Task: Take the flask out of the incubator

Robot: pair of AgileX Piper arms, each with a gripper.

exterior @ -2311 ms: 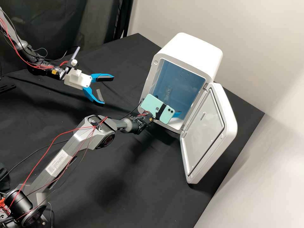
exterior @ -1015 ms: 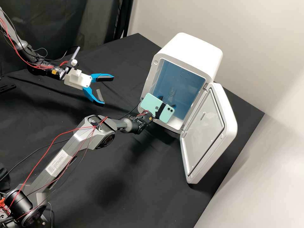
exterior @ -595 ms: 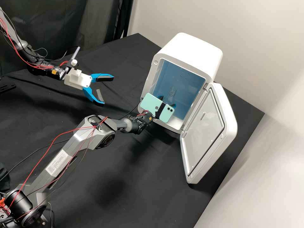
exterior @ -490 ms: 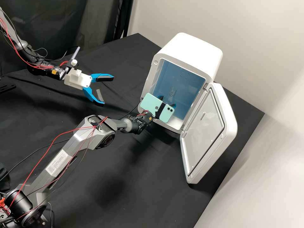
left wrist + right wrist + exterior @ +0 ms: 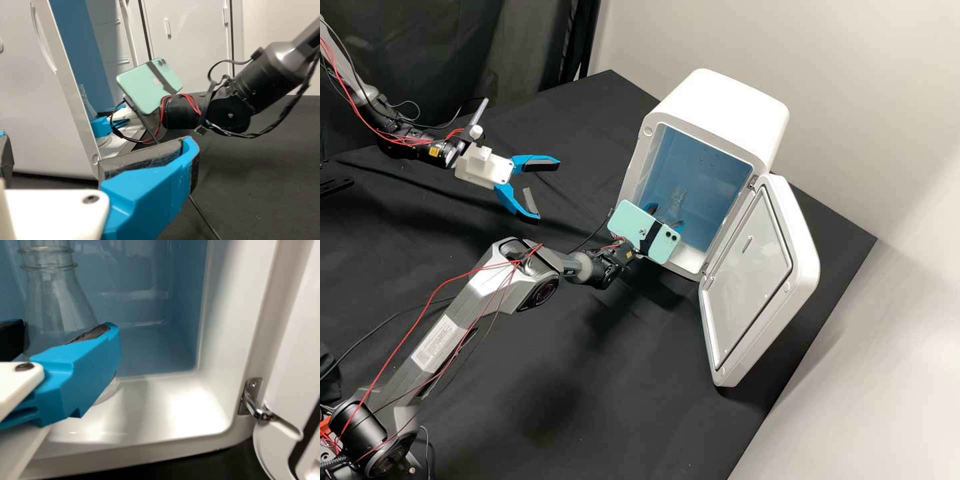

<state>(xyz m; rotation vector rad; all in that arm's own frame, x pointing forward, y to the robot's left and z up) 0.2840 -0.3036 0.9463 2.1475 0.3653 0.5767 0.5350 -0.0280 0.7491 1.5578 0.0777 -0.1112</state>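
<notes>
The white incubator (image 5: 720,107) stands at the back right of the bench with its door (image 5: 760,273) swung open and a blue interior. Inside stands a clear conical flask (image 5: 678,195), upright just behind the opening. My right gripper (image 5: 667,213) is inside the chamber, shut on the flask. In the right wrist view the flask (image 5: 55,300) sits between the two fingers of the right gripper (image 5: 60,335), above the chamber's white floor (image 5: 165,415). My left gripper (image 5: 545,188) hangs open and empty over the bench, left of the incubator. From there I see the flask (image 5: 86,102) behind the incubator's front frame (image 5: 65,100).
A mint-green phone (image 5: 643,232) is strapped to the right arm's wrist, just outside the opening. The open door hangs to the right of the chamber, its hinge (image 5: 255,407) close to the right gripper. Black bench cloth (image 5: 600,373) lies in front; a pale wall stands behind.
The right gripper's fingers came together around the flask, then the right arm drew back a little from the chamber with the flask. The left arm has kept still.
</notes>
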